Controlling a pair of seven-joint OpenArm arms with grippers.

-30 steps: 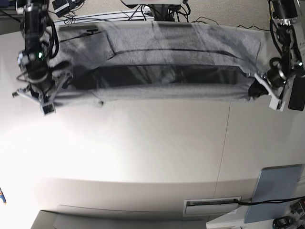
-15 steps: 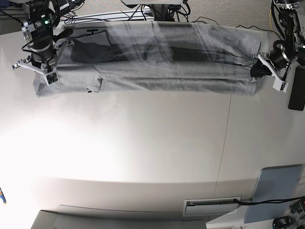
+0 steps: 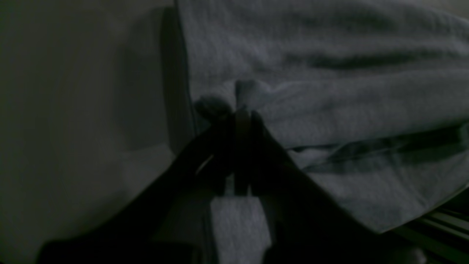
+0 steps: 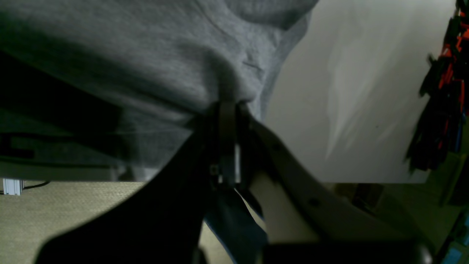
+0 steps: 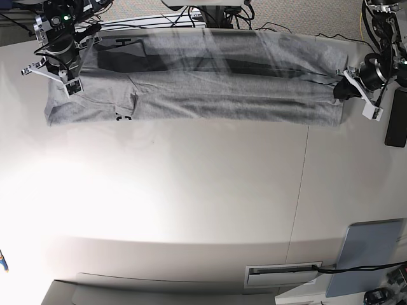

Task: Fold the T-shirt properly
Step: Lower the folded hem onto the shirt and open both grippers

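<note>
Cloth is pinched in both of my end effectors. The left end effector is clenched on a bunch of the shirt at its one end; the left wrist view shows the fabric nipped between the closed fingers. The right end effector is clenched on the other end, and the right wrist view shows grey cloth gathered into its closed tips.

The shirt lies as a long band along the far edge of the desk, stretched between my 2 arms, with a doubled layer along its length and a bit of black lettering peeking out at the near edge on the right arm's side.

Judging from this, I am laying a lengthwise fold down. To do it well, I should keep both grips level and the cloth lightly taut, so the upper layer settles without ripples. The near edges should line up along the whole band. I should lower both ends together, let the cloth rest on the desk, and only then release. Letting go of 1 end first would probably skew the fold.
</note>
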